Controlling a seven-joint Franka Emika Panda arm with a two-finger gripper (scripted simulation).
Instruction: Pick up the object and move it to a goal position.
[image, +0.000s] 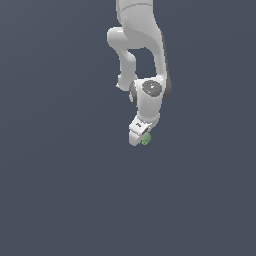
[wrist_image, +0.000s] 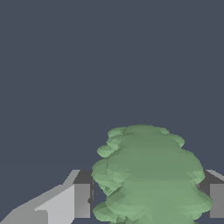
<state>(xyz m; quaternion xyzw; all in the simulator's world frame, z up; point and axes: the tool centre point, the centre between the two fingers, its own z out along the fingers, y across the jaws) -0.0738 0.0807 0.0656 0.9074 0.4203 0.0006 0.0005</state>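
One green lump (wrist_image: 151, 179) sits clamped between the two fingers (wrist_image: 81, 200); one white arm (image: 142, 60) above.

No text, label, brand, number or sign can be read in either view. The white arm (image: 145, 75) carries no legible marking, and the plain dark grey background is blank.
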